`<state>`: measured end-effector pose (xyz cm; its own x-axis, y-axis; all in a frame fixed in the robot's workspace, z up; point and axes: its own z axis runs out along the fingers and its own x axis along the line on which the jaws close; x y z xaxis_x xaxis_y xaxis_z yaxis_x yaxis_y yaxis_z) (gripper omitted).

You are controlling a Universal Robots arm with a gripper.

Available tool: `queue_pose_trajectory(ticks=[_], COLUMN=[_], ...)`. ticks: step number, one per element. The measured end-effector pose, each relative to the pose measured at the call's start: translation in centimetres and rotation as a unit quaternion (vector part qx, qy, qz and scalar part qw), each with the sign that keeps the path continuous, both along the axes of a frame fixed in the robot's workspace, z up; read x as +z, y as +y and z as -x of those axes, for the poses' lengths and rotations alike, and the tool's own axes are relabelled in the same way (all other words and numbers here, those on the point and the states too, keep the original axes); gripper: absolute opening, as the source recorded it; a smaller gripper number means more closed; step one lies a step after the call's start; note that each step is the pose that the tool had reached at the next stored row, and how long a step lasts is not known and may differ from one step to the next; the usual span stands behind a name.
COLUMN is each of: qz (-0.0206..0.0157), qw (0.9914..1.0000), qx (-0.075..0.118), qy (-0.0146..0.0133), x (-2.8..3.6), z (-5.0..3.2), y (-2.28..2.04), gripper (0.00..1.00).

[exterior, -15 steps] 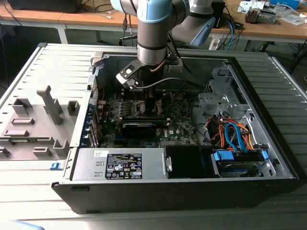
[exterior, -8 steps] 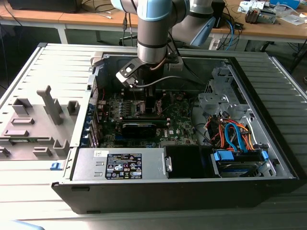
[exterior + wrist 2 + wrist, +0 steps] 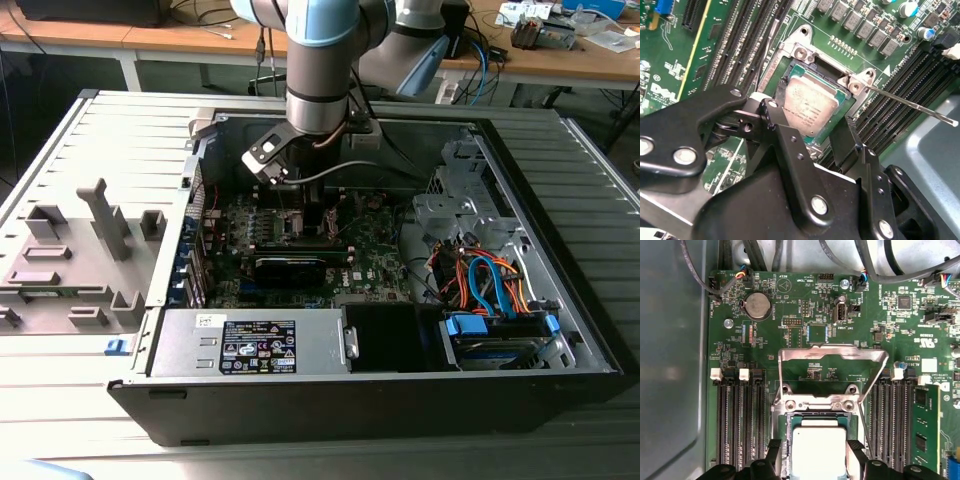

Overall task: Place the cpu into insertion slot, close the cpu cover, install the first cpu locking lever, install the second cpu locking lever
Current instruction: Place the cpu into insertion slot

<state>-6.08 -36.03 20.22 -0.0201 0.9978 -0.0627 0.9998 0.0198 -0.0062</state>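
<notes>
Black gripper (image 3: 807, 116) linkages sit nearest the lens in both wrist views. Its fingers (image 3: 771, 107) are spread, one on each side of the cpu (image 3: 807, 97); in the first wrist view a sliver of dark socket shows between one finger and the chip edge. Cpu lies flat in the insertion slot (image 3: 815, 404), silvery top up, edges parallel to the socket rim; being square, it has no long axis. Cpu cover (image 3: 832, 352) is swung open, standing back from the hinge side and clear of the chip. One locking lever (image 3: 910, 105) is released: a thin rod running out from a socket corner across the memory slots (image 3: 910, 75). Exterior view, from its left to its right: grey fixture blocks (image 3: 100, 230) on the table; open computer case (image 3: 350, 405), the arm (image 3: 320, 70) reaching down over the green motherboard (image 3: 370, 250); orange and blue drive cables (image 3: 490, 280)
</notes>
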Motion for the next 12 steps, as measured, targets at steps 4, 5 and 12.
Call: queue_pose_trajectory(ticks=[4, 5, 12], qz=[-0.0027, -0.0027, -0.0027], qw=[1.0, 1.0, 0.99999], qx=[0.0, 0.0, -0.003], qy=[0.0, 0.0, -0.0001], x=[-0.06, -0.06, -0.02], z=[0.0, 0.0, 0.05], y=[0.0, 0.0, -0.31], gripper=[0.62, 0.62, 0.62])
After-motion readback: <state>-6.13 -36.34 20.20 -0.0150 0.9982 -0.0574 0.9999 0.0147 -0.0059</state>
